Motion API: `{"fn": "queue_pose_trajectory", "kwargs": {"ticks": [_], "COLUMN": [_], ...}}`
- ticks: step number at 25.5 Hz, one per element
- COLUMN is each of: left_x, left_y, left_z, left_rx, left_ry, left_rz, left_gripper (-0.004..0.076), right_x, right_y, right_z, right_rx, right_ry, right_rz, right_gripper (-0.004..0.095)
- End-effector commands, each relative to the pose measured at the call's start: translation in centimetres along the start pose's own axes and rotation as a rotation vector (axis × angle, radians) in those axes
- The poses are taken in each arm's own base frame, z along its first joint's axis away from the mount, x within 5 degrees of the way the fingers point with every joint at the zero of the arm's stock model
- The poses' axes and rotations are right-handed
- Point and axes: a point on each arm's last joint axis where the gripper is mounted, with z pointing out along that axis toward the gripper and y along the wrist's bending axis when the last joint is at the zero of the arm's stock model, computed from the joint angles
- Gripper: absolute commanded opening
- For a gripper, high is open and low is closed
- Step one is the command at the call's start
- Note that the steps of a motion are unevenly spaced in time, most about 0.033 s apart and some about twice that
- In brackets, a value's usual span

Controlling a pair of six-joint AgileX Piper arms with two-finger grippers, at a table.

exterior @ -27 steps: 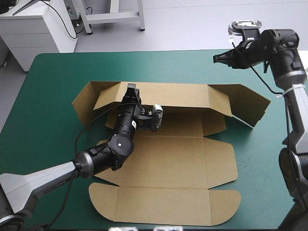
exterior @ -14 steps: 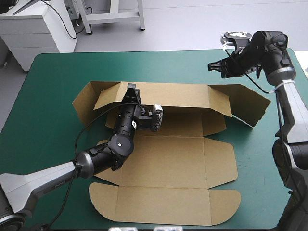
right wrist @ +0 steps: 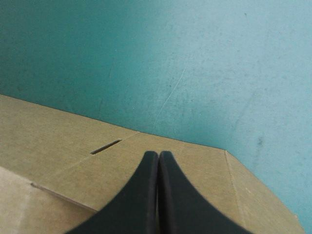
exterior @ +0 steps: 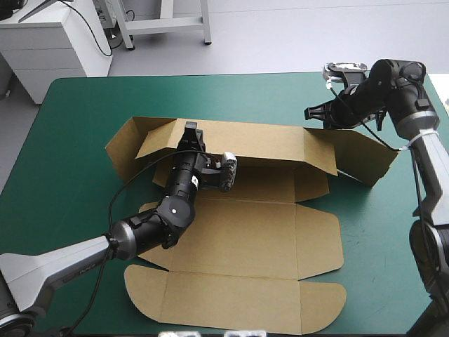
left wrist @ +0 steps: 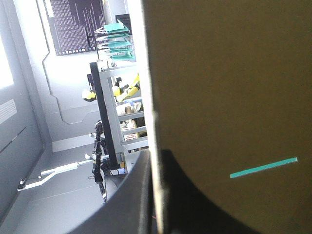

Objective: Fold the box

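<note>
The box (exterior: 245,232) lies open over the middle of the table (exterior: 77,119), filling the centre of the high view down to the bottom edge; it is a cut brown sheet, mostly flat, its long axis running left to right across the frame; the broad middle panels lie flat on the teal-green cover; a rounded flap (exterior: 231,302) lies flat at the bottom centre, pointing toward the frame's lower edge; along the sheet's upper side the far wall (exterior: 259,140) stands raised, a long strip reaching from left of centre to the right of the frame, with the end flaps (exterior: 365,158) bent toward the lower part of the frame.

The left arm comes in from the lower left corner and reaches over the flat panels; the left pincer (exterior: 191,132) sits at the far wall's top edge, left of centre; in the left wrist view its black fingers (left wrist: 190,204) are all but closed with the board's edge between them, so it holds the box; a thin slit (left wrist: 263,167) in that board shows teal-green.

The right pincer (exterior: 313,112) is at the upper right of the high view, tips pointing to the frame's left, above the far wall's right part; in the right wrist view its fingers meet in one pointed arch, holding nothing; under and ahead of them is brown board with a slot (right wrist: 105,146), and bare teal-green cover beyond; I cannot tell whether the tips touch the board.
</note>
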Motion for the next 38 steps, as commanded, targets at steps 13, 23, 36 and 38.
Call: {"fn": "queue_pose_trajectory", "kwargs": {"ticks": [13, 23, 36, 38], "left_x": [0.4, 0.5, 0.5, 0.5], "left_y": [1.0, 0.9, 0.7, 0.7], "left_z": [-0.6, -0.6, -0.6, -0.6], "left_rx": [-0.021, -0.008, 0.013, 0.013], "left_ry": [0.011, 0.018, 0.027, 0.027], "left_rz": [-0.112, -0.137, -0.165, -0.165], "left_gripper": [-0.0008, -0.0008, -0.0008, -0.0008], "right_x": [5.2, 7.0, 8.9, 9.4], "right_y": [-4.0, -3.7, -6.0, -5.7], "right_z": [-3.4, -3.5, -2.8, -2.5], "right_rx": [-0.214, -0.253, -0.284, -0.312], "right_ry": [-0.005, -0.039, 0.004, 0.0], "right_rz": [0.09, 0.113, 0.211, 0.209], "right_gripper": [-0.002, -0.002, -0.002, -0.002]}}
